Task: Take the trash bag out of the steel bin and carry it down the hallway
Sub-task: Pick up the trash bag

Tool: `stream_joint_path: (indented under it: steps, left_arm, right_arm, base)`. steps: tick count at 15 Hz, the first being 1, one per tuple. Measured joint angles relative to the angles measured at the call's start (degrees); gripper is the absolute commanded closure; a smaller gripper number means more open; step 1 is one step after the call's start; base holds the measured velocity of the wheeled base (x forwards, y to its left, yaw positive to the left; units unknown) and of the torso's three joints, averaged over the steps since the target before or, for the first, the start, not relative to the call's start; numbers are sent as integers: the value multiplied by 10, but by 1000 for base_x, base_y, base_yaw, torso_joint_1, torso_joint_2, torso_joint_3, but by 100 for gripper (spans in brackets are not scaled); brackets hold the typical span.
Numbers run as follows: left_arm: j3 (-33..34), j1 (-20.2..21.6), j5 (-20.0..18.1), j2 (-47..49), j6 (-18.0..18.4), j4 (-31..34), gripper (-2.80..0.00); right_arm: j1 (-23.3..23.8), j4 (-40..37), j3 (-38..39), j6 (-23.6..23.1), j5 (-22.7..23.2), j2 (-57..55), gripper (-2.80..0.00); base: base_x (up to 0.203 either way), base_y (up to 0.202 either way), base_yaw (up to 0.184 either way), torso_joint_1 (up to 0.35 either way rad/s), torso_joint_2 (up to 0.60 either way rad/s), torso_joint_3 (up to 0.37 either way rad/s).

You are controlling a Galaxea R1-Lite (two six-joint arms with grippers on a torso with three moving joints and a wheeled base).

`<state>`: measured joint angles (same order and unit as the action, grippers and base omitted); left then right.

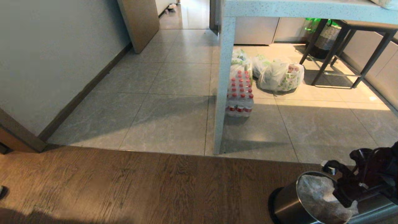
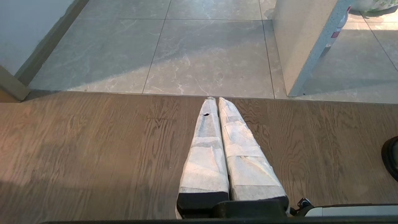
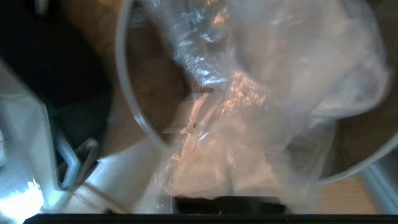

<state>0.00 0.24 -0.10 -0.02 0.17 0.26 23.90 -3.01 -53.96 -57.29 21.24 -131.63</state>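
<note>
The steel bin stands on the wooden floor at the bottom right of the head view. Inside it the clear, wrinkly trash bag shows greyish-white rubbish. My right gripper reaches down over the bin's right side. In the right wrist view that gripper is shut on the trash bag, whose film drapes over the fingers inside the bin's rim. My left gripper is shut, parked above bare wooden floor. The hallway opens at the far top.
A speckled counter leg stands ahead, with a pack of red-capped bottles and white bags with green print behind it. Dark stool legs and a woven basket are far right. A wall runs along the left.
</note>
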Motion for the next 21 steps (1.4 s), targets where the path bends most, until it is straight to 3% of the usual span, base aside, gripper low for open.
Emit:
stream_joint_path:
  steps: [2,8,17,21]
  left_arm:
    - [0,0,0,0,0,0,0]
    - [0,0,0,0,0,0,0]
    - [0,0,0,0,0,0,0]
    - [0,0,0,0,0,0,0]
  right_arm:
    - [-5,-6,8,27,1,18,0]
    - [-21,-6,45,171,2,130,0]
    - [14,-3,132,273,1,391,0]
    - [17,-1,165,360,-4,530,0]
  base:
    - [0,0,0,0,0,0]
    - [0,0,0,0,0,0]
    - [0,0,0,0,0,0]
    - [0,0,0,0,0,0]
